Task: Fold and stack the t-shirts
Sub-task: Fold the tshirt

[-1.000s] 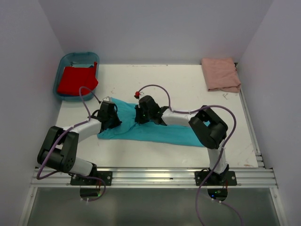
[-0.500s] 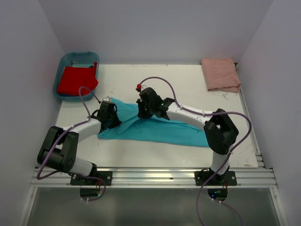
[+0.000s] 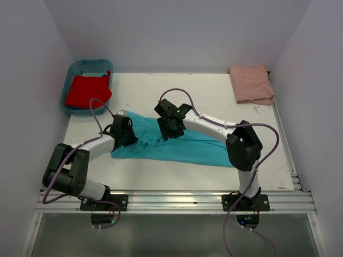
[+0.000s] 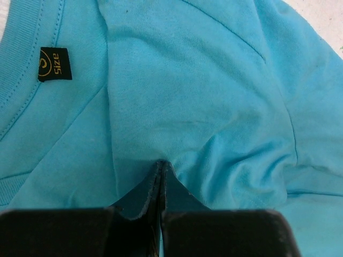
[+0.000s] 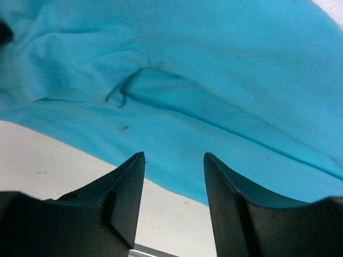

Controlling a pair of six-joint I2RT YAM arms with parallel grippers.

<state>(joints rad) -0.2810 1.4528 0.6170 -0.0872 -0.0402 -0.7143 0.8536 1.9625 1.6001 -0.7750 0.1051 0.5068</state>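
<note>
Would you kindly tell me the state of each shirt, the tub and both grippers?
turquoise t-shirt: half folded, lying flat.
pink t-shirt: folded, far right corner.
red t-shirt: bunched inside blue tub.
blue tub: holding red t-shirt.
left gripper: shut on turquoise t-shirt.
right gripper: open, empty.

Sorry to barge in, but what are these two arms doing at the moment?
They are working on the turquoise t-shirt spread across the table. The left gripper is shut on a pinch of cloth near the neck label; the right gripper hangs open over the shirt, holding nothing. The salmon-pink t-shirt lies folded at the far right corner, and the red t-shirt sits in the blue tub at far left.
</note>
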